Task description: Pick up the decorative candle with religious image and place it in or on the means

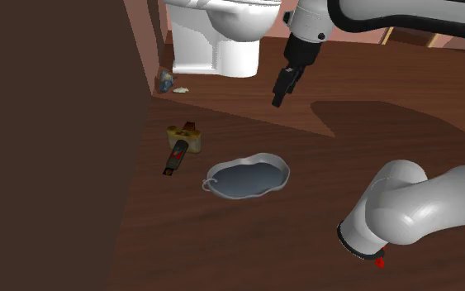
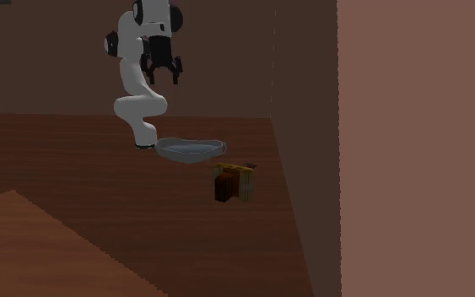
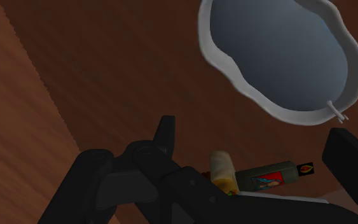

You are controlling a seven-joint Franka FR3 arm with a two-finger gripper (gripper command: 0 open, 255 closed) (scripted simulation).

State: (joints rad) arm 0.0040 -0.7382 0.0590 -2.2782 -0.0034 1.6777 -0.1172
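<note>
The hand (image 1: 280, 95) (image 2: 164, 78) (image 3: 257, 130) hung high over the wooden floor (image 1: 362, 140), its two fingers (image 3: 166, 132) spread well apart and gripping nothing. Far below it the candle (image 1: 177, 154) (image 2: 224, 186) (image 3: 276, 177) lay on its side on the floor, a dark cylinder with a red picture label. A yellow object (image 1: 186, 134) (image 3: 222, 170) sat just beside one end of the candle. The dish (image 1: 247, 178) (image 2: 193, 150) (image 3: 217, 54), pale-rimmed with a grey-blue inside, rested on the floor near the candle, also below the hand and apart from both. A white toilet (image 1: 214, 33) stood beyond the hand.
</note>
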